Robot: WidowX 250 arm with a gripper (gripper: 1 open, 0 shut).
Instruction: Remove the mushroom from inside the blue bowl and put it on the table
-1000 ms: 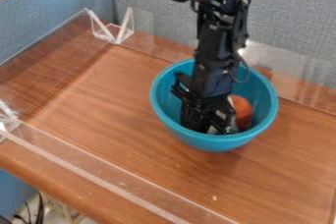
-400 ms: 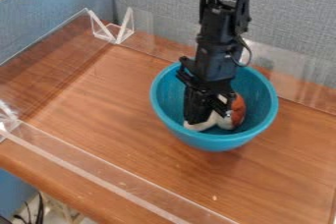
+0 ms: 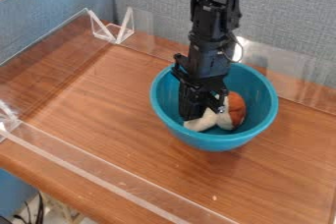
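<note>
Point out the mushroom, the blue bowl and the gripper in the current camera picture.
mushroom (image 3: 203, 121): camera view, on its pale stem.
blue bowl (image 3: 218, 141): camera view, front outer wall.
gripper (image 3: 191, 109): camera view, between its fingertips.

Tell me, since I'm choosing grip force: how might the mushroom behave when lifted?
The mushroom looks smooth and rounded, so it might slip or roll. Being small beside the bowl, it is probably light.

Glossy blue plastic bowl (image 3: 197, 138) on smooth wood-grain table (image 3: 132, 159) with clear, shiny edging (image 3: 125, 193).

Mushroom (image 3: 217, 116) inside bowl (image 3: 167, 105), bowl on table (image 3: 98, 110)
</note>
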